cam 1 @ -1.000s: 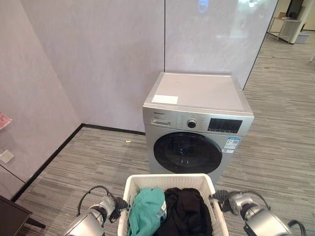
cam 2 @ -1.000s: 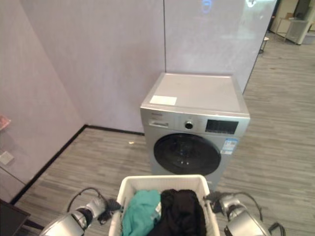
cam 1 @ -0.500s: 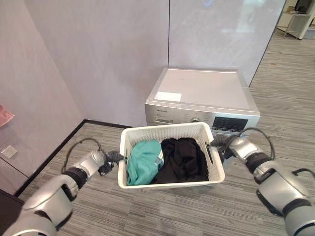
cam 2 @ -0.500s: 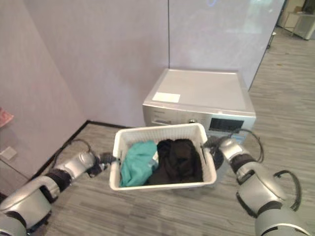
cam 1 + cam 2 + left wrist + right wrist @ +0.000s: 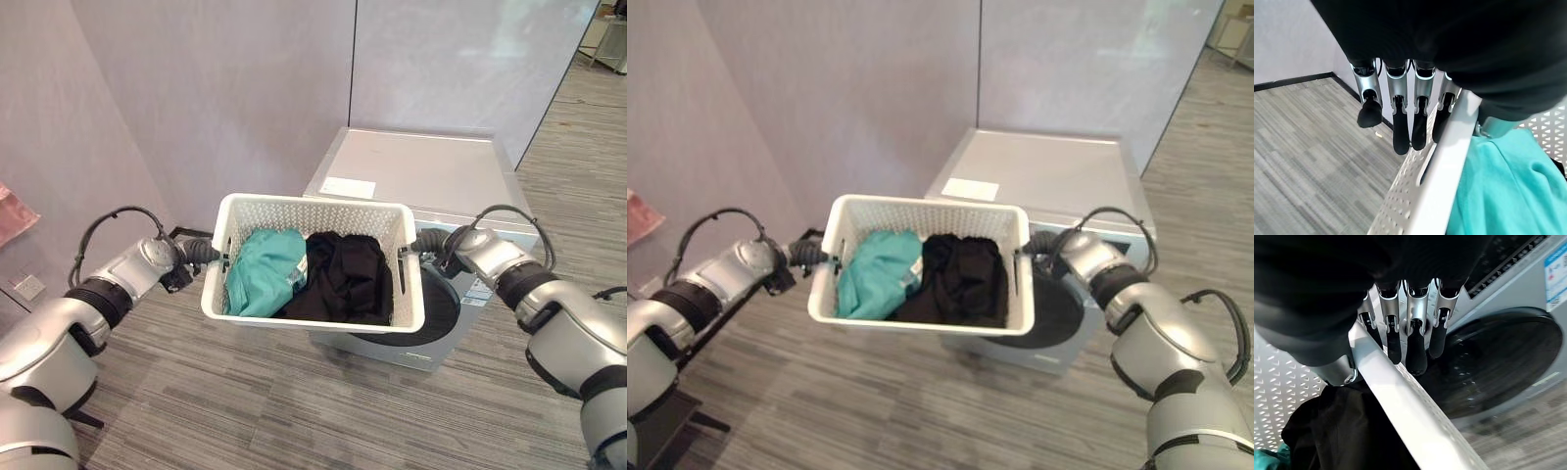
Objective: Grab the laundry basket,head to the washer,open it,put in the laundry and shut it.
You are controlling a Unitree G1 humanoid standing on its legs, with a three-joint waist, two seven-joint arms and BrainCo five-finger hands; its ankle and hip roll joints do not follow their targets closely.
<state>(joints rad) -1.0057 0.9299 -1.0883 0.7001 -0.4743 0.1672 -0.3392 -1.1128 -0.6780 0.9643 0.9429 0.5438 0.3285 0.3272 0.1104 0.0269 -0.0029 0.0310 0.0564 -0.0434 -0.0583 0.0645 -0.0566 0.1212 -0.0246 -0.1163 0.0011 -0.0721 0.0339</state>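
Both hands hooked over basket (image 5: pixel 312 305) rim: left hand (image 5: pixel 201 252) at 9, right hand (image 5: pixel 423 244) at 3. Keep it level, set down clear of washer (image 5: pixel 431 176) door swing.

basket (image 5: pixel 306 315): white perforated plastic, raised level before washer
laundry: teal garment (image 5: pixel 263 271) left, black clothes (image 5: pixel 343 276) right, inside basket
washer (image 5: pixel 421 176): silver front-loader, dark round door (image 5: pixel 431 311) closed, behind basket by wall
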